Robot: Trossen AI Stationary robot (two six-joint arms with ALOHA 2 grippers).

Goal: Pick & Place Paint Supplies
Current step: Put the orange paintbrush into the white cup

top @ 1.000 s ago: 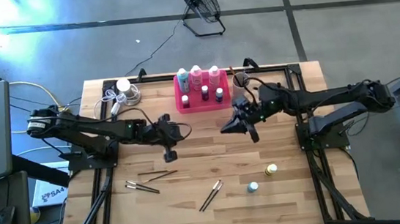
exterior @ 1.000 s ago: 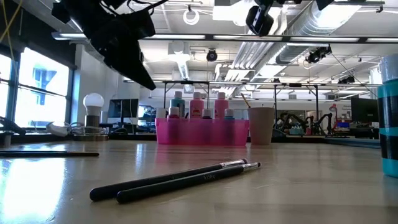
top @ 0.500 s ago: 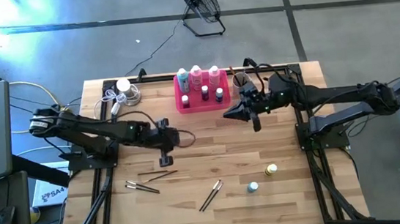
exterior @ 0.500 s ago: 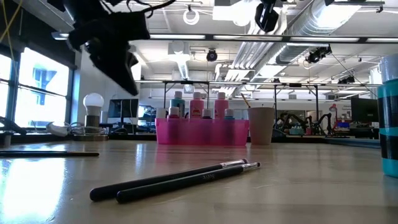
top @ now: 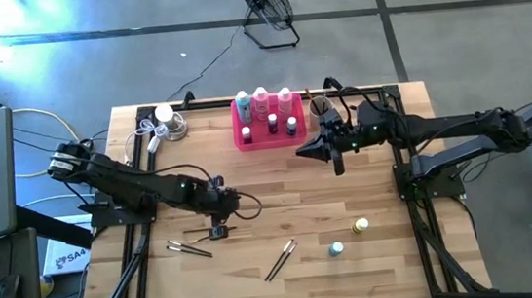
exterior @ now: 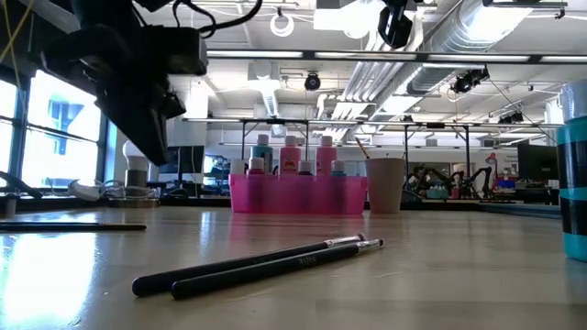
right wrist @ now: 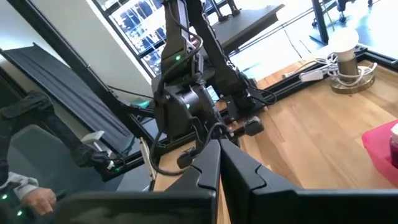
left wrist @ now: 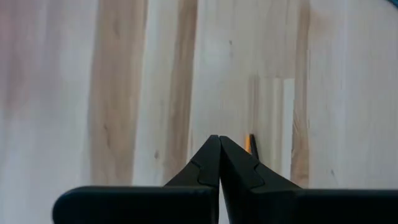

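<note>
Your left gripper (top: 218, 231) hangs low over the worktop (top: 270, 193), left of centre and toward the front half, with its arm stretched out from the left edge. Its fingers (left wrist: 211, 165) are pressed tip to tip with nothing between them. It points down at bare wood directly above a pair of thin paintbrushes (top: 211, 234); in the left wrist view an orange tip shows just beyond the closed fingers, too little of it to identify.

Your right gripper (top: 338, 160) is raised near the back of the worktop, right of centre, with its arm reaching in from the right edge. Its fingers (right wrist: 214, 163) are likewise shut and empty. It sits just beside the pink tray, on the tray's right-front side, clear of it.

The pink tray (top: 241, 137) stands at the middle of the back edge. It holds three taller white-capped bottles (top: 261, 101) in a row at its rear, pink and teal, upright, and small dark bottles (top: 272, 124) in front of them. A pale cup (exterior: 384, 184) stands just to the tray's right with a thin stick rising from it.

Loose on the worktop you have:
- A second pair of brushes (top: 188, 248), near the front-left.
- Another pair of dark brushes (top: 281, 259), side by side and slanted, near the front edge at centre.
- A tiny yellow bottle (top: 361, 226) and a tiny teal bottle (top: 335, 250), upright, close together, toward the front-right.

A white bulb lamp with a coiled cable (top: 167, 120) sits at the back-left corner.
</note>
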